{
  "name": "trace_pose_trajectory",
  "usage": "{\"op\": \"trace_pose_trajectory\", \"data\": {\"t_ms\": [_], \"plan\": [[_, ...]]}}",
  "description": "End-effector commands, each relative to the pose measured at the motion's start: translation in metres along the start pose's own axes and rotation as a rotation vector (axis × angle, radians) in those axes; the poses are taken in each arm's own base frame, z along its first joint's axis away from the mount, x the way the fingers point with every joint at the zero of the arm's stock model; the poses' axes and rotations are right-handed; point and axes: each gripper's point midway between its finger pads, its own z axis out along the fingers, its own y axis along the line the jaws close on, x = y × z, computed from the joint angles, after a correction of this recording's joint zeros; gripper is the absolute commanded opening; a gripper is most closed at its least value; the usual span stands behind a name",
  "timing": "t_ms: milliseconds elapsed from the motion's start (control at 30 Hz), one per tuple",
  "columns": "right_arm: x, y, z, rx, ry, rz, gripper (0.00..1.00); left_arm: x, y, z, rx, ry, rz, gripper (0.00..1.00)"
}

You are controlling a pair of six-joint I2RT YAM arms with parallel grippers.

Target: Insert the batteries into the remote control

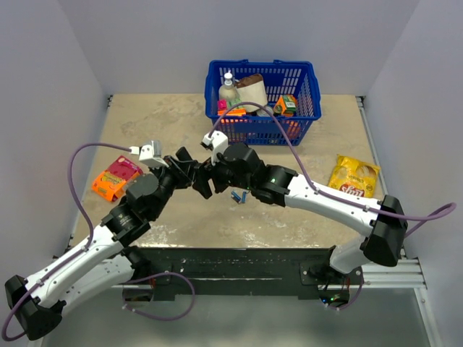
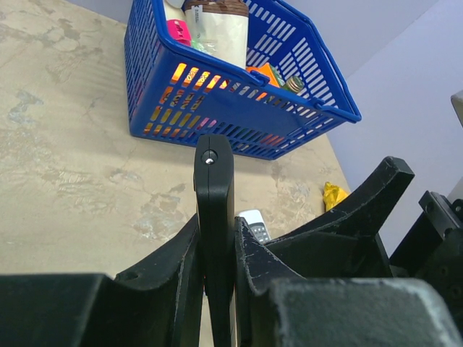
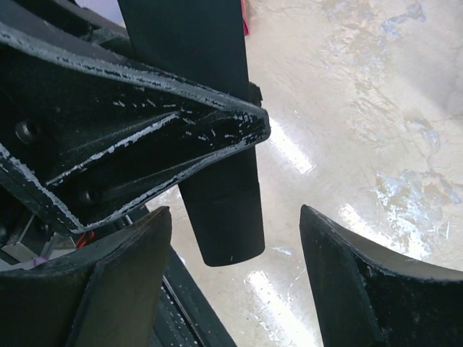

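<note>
My left gripper (image 2: 215,242) is shut on the black remote control (image 2: 215,188), which stands edge-on between its fingers. In the top view the two grippers meet at mid-table, the left gripper (image 1: 189,173) facing the right gripper (image 1: 211,173), and the remote is mostly hidden between them. In the right wrist view my right gripper (image 3: 233,213) is open, and the remote's free end (image 3: 224,217) hangs between its fingers without touching them. The left gripper's finger (image 3: 145,144) crosses in front. The blue batteries (image 1: 239,196) lie on the table just below the right gripper.
A blue basket (image 1: 312,79) of groceries stands at the back centre and shows in the left wrist view (image 2: 159,87). An orange packet (image 1: 114,178) lies at the left. A yellow snack bag (image 1: 354,176) lies at the right. A white-grey remote (image 2: 255,223) lies behind the left fingers.
</note>
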Motion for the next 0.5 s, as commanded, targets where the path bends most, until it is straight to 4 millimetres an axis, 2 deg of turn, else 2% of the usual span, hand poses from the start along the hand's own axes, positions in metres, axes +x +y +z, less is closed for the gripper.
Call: {"op": "trace_pose_trajectory", "data": {"t_ms": [0,267,333,467], "plan": [[-0.0304,0.0151,-0.0057,-0.080,-0.069,-0.003,0.74,-0.0262,-0.0214,-0.0023,0.064,-0.066,-0.049,0.00],[-0.0264,0.0176,-0.0019,-0.103,-0.060,-0.002,0.66,-0.0299,-0.0279,-0.0054,0.091,-0.065,-0.061,0.00],[-0.0263,0.0163,-0.0026,-0.102,-0.060,-0.001,0.61,-0.0307,-0.0289,-0.0059,0.095,-0.065,-0.063,0.00],[-0.0244,0.0151,-0.0031,-0.105,-0.055,-0.002,0.60,-0.0316,-0.0300,-0.0064,0.098,-0.066,-0.070,0.00]]}}
